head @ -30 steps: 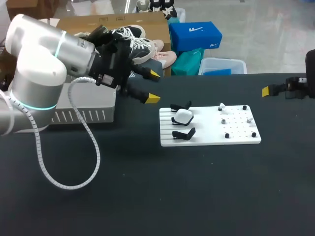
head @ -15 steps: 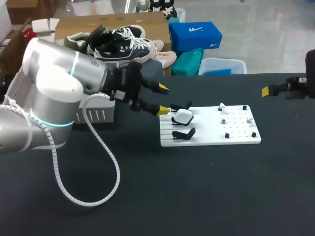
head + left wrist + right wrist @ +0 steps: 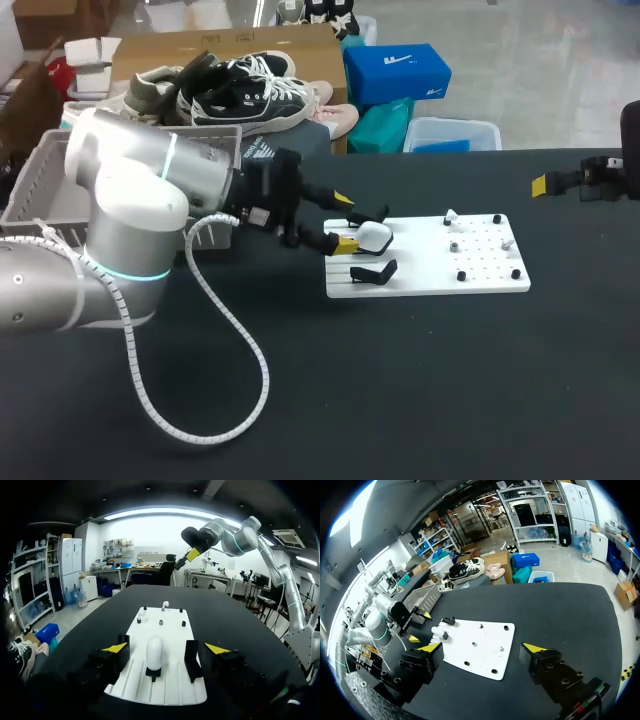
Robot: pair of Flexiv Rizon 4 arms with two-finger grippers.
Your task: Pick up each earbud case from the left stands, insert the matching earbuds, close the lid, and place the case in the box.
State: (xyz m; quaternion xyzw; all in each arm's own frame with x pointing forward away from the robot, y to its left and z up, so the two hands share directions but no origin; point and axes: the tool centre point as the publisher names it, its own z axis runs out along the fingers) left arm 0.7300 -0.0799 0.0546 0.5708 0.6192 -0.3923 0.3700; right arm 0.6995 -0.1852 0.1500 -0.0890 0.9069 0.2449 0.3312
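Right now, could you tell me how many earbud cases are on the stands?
1. The white earbud case sits on the middle of three black stands on the white board, ahead of the open left hand; the outer two are empty.

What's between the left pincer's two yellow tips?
The white earbud case on its stand, flanked by two empty black stands, sits between the tips of the open left pincer, untouched. The left wrist view shows it best.

We record: matt black tabletop; smooth white plastic board; glossy white earbud case; glossy white shell on our left arm.
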